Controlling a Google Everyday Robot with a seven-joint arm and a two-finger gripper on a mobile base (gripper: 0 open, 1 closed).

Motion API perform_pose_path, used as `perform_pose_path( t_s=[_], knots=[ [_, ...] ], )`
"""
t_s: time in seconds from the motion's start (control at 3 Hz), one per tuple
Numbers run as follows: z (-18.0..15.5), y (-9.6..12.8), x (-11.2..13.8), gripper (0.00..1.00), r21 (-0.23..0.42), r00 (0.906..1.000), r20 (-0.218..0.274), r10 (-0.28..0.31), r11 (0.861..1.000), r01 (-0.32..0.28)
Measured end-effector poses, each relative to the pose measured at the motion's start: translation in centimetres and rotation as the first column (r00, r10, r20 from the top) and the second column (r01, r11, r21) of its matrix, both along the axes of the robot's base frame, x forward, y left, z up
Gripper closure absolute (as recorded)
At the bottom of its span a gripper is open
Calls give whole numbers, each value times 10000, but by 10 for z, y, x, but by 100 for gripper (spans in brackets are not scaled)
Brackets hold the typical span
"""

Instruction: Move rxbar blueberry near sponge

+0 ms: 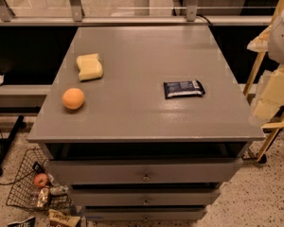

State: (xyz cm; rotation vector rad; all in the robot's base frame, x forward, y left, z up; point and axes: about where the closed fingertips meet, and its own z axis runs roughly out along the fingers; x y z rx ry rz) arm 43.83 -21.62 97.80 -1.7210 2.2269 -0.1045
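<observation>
The rxbar blueberry (183, 89), a flat bar in a dark navy wrapper with white lettering, lies on the right half of the grey cabinet top (142, 122). The sponge (90, 66), a pale yellow block, lies at the left rear of the top, well apart from the bar. My gripper (265, 109) shows as pale shapes at the right edge of the camera view. It is off the side of the cabinet, to the right of the bar, and holds nothing that I can see.
A round orange fruit (73, 98) sits near the left edge, in front of the sponge. The cabinet has drawers (146, 174) below, the top one slightly open. A wire basket (35, 188) with an apple and snack packs lies on the floor at left. A wooden frame (270, 56) stands at right.
</observation>
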Motion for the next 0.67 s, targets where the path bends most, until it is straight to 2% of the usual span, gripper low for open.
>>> perform_pose_path(
  t_s=[0.33,0.67],
  knots=[
    [0,0,4,0,12,10000,23,44,10000,-44],
    [-6,-4,43,0,135,9984,200,525,9985,-527]
  ],
)
